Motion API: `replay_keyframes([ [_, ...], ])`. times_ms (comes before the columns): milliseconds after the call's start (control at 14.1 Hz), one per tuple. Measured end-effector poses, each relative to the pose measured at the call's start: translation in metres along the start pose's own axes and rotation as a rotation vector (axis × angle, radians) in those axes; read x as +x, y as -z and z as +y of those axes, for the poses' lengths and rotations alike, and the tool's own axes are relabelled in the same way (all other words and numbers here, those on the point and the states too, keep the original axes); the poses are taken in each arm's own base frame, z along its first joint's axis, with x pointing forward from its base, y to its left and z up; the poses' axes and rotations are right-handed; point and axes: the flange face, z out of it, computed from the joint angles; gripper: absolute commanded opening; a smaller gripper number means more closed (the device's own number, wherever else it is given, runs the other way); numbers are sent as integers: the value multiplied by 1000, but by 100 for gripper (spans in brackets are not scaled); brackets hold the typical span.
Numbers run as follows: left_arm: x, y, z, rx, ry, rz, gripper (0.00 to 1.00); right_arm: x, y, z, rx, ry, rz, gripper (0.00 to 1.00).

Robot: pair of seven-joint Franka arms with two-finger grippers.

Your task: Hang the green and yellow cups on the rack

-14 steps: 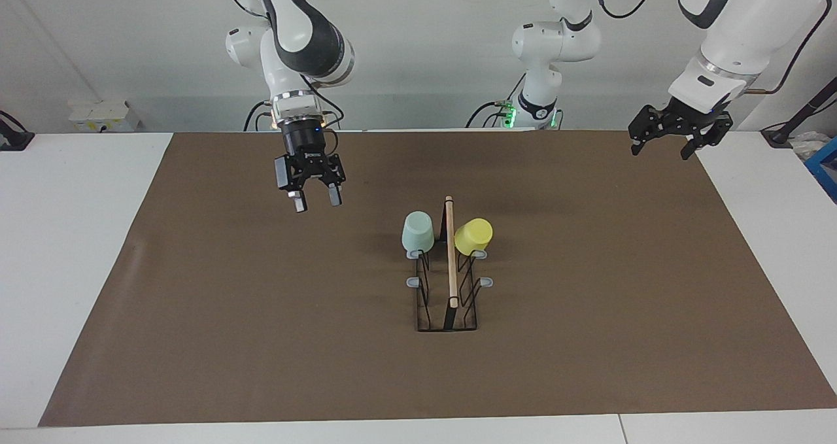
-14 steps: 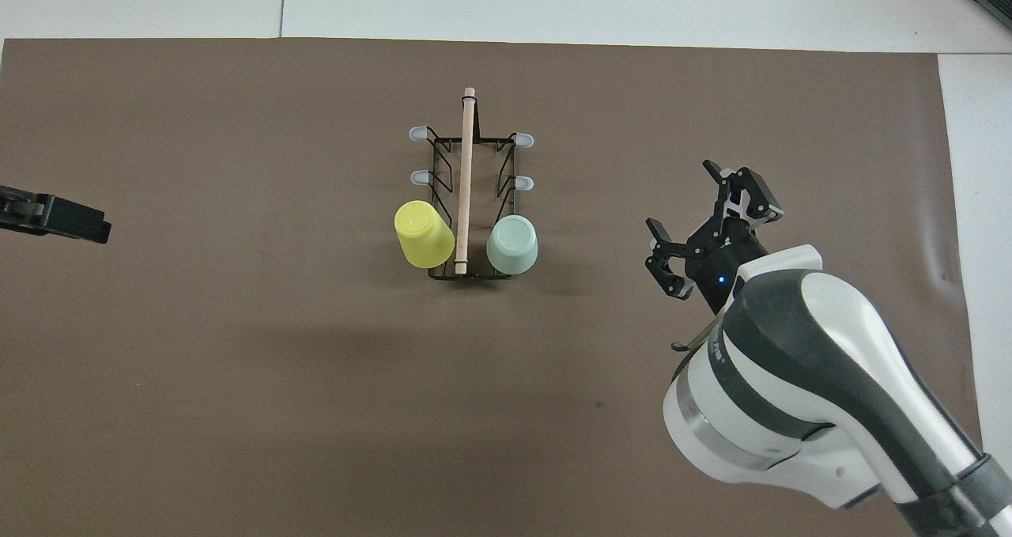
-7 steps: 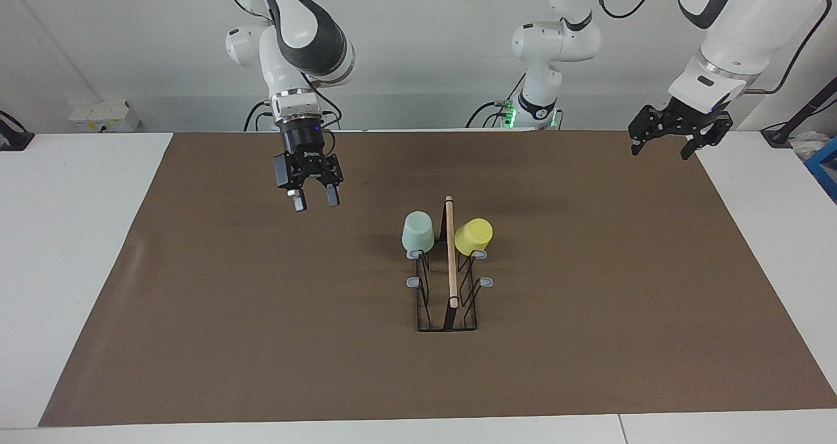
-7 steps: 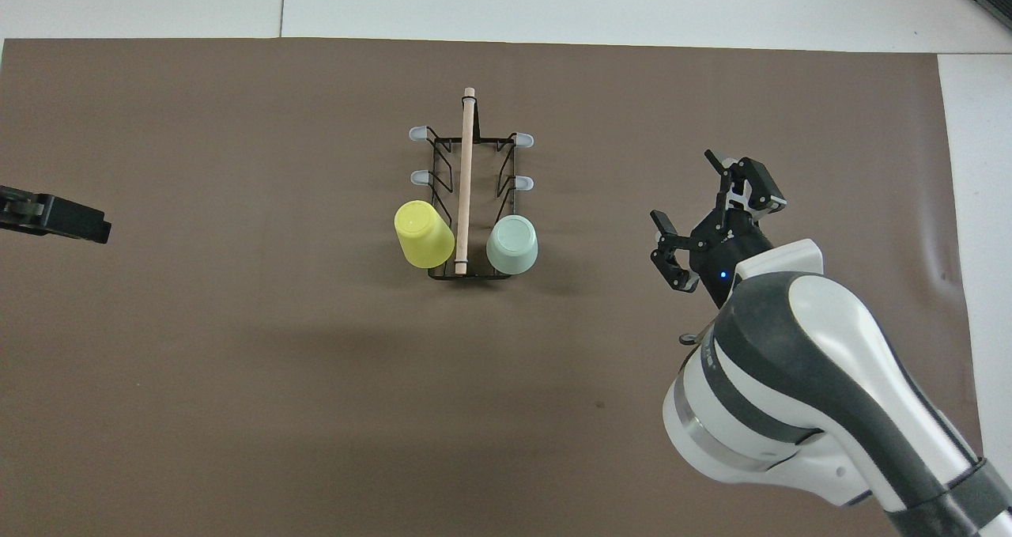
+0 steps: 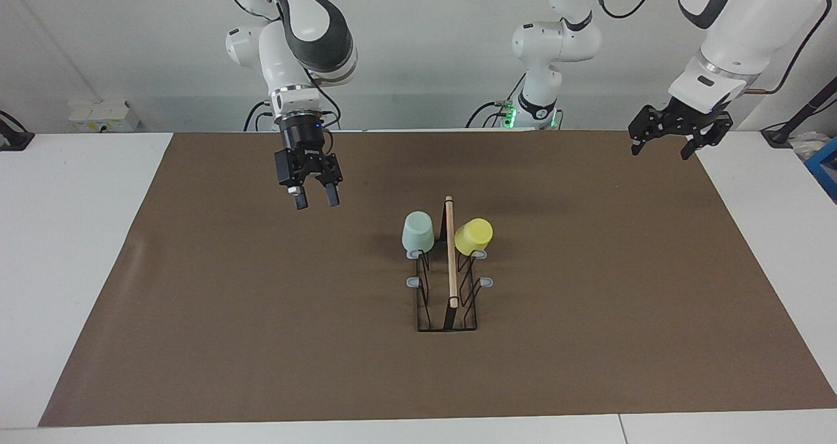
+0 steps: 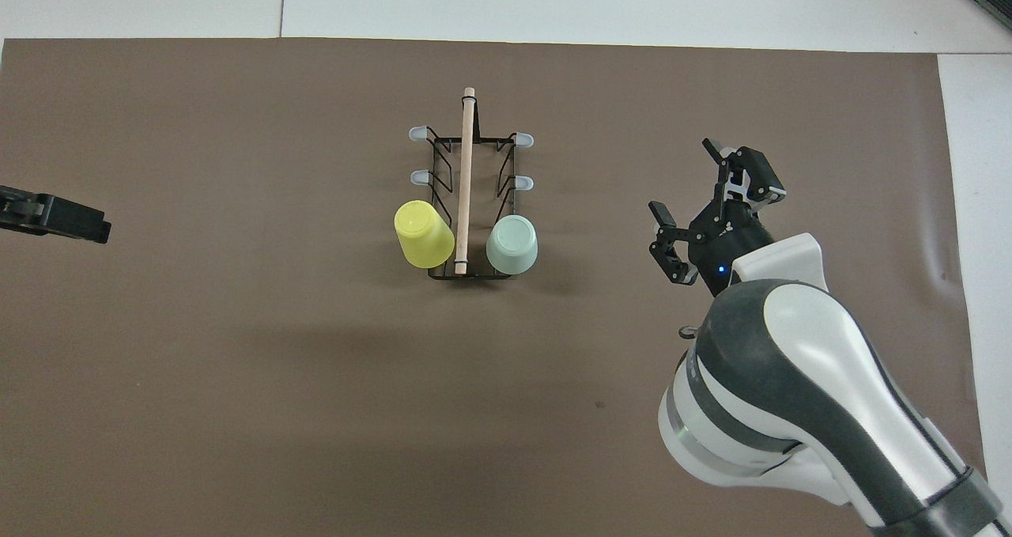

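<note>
Both cups look like thin, light plastic, probably a bit slick, so I'd pinch across the tapered wall near the rim rather than squeeze hard. No handles to grab. The green cup [image 5: 417, 231] is pale mint, the yellow cup [image 5: 473, 236] bright. Both sit upside down on prongs at the end of the rack [image 5: 448, 300] nearest the robots, one each side of its wooden bar, mid-mat on the brown mat [image 5: 261, 339]. Right gripper [image 5: 315, 199] hangs empty with fingers apart toward the right arm's end. Left gripper [image 5: 667, 144] waits, spread open, over the mat's edge.
</note>
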Motion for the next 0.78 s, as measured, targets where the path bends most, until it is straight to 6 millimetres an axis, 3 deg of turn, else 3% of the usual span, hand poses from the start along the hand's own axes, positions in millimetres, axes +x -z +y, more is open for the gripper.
replay_keyframes([
  [780,0,0,0,0,0,0,100,25,-12,7,64,-212,146,100],
])
